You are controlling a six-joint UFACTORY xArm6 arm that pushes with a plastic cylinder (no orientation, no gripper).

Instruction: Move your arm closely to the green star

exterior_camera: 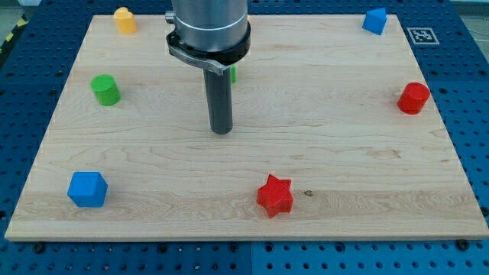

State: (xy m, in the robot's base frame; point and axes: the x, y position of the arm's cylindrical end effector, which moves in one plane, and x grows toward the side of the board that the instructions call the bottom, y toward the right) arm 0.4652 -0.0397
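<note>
My tip (221, 131) rests on the wooden board (344, 153) a little left of centre. A sliver of a green block (233, 74) shows just behind the rod, near the view's top; the arm hides most of it, so its shape cannot be made out. It lies above my tip in the view, close to the rod. A green cylinder (105, 90) stands at the view's left, well apart from my tip.
A yellow block (124, 20) sits at the top left, a blue block (374, 21) at the top right, a red cylinder (413, 98) at the right edge, a blue cube (86, 189) at the bottom left, and a red star (275, 195) at the bottom centre.
</note>
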